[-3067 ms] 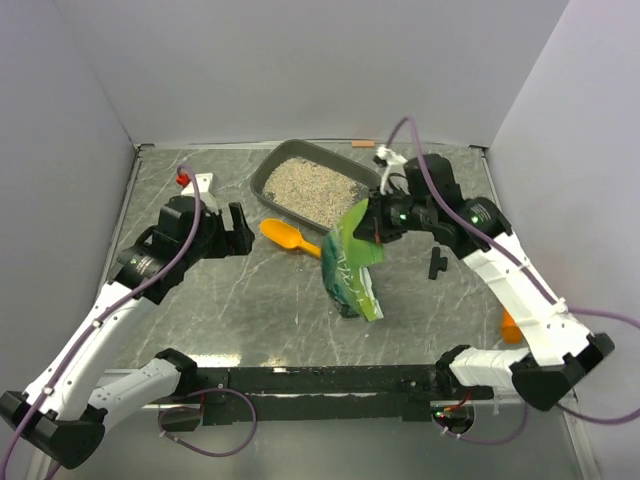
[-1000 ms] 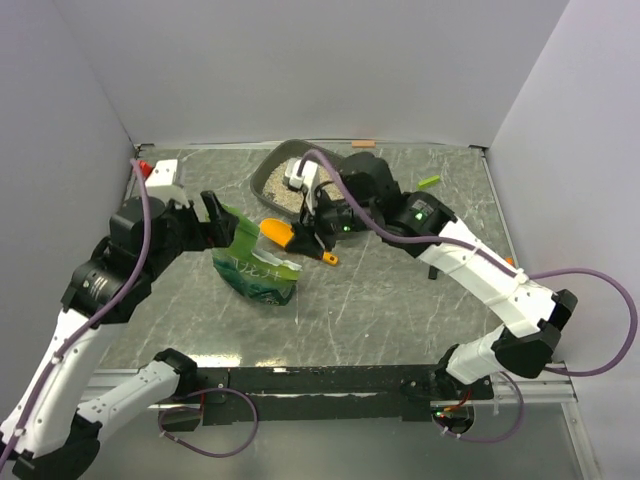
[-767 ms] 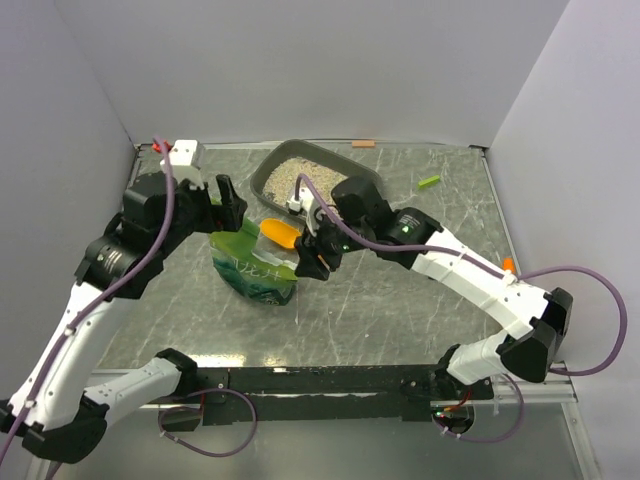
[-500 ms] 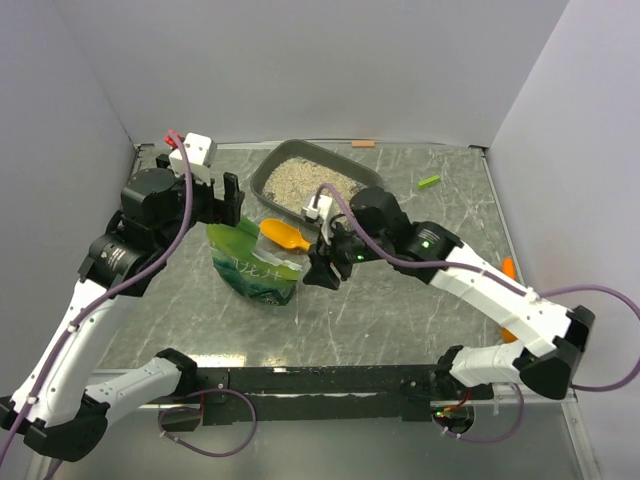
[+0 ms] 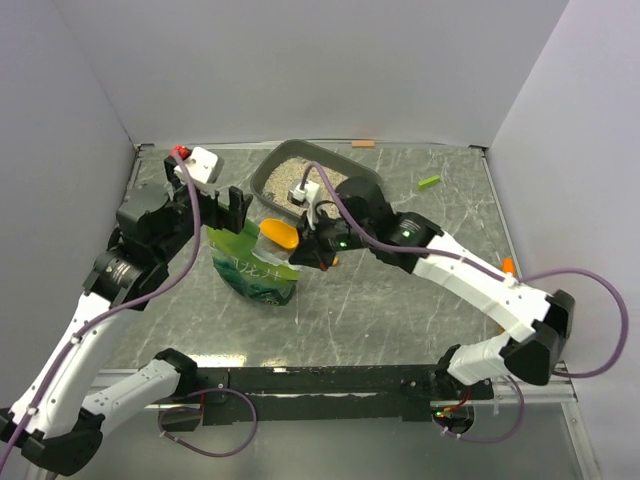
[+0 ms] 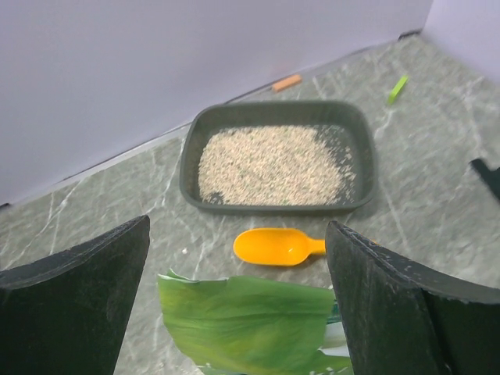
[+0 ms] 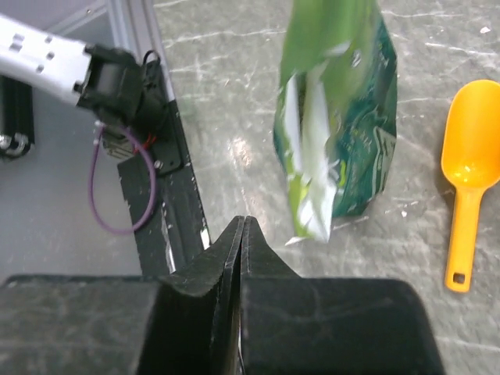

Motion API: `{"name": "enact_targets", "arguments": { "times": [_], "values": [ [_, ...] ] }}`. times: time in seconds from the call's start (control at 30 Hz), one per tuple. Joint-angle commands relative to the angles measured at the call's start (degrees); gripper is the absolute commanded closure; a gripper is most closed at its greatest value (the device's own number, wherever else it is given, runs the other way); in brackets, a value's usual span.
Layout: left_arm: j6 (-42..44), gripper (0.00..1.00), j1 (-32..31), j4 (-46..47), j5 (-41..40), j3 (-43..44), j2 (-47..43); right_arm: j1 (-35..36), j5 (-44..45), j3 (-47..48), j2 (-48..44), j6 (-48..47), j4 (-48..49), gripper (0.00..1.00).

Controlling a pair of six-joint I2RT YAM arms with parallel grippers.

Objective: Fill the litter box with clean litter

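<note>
The dark-grey litter box (image 5: 268, 170) stands at the back centre, holding beige-grey clean litter (image 5: 288, 172); my right arm covers part of it. It shows whole in the left wrist view (image 6: 355, 168), with the litter (image 6: 269, 160) spread inside. A green glossy bag (image 5: 255, 268) stands on the table in front of it. My left gripper (image 5: 228, 205) is open wide just above the bag's top (image 6: 250, 316), not touching it. My right gripper (image 5: 305, 255) is shut and empty, to the right of the bag (image 7: 344, 133), over the orange scoop's handle.
An orange scoop (image 5: 280, 233) lies between bag and box, also in the wrist views (image 6: 275, 246) (image 7: 469, 176). A small green strip (image 5: 429, 182) and an orange stick (image 5: 362, 144) lie near the back wall. A black piece (image 6: 488, 176) lies to the right.
The bag, held up by my right gripper beside the box 3.1 s ago, now stands at left centre. My right gripper has let go and shut. My left gripper has come over the bag.
</note>
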Motion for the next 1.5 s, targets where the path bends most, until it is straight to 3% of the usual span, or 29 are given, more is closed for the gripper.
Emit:
{"name": "enact_targets", "arguments": {
  "times": [0.0, 0.57, 1.47],
  "values": [
    [-3.48, 0.02, -0.18, 2.9, -0.16, 0.36, -3.31, 0.03, -1.39, 4.25, 3.91, 2.87, 4.61, 1.0],
    [-9.55, 0.03, -0.18, -0.8, 0.36, 1.06, -7.36, 0.04, -2.01, 6.09, 14.19, 5.94, 13.32, 1.0],
    [-7.97, 0.03, -0.18, -0.09, 0.53, -1.22, -7.62, 1.79, -7.45, 7.68, 20.17, 3.31, 10.08, 1.0]
  ]
}}
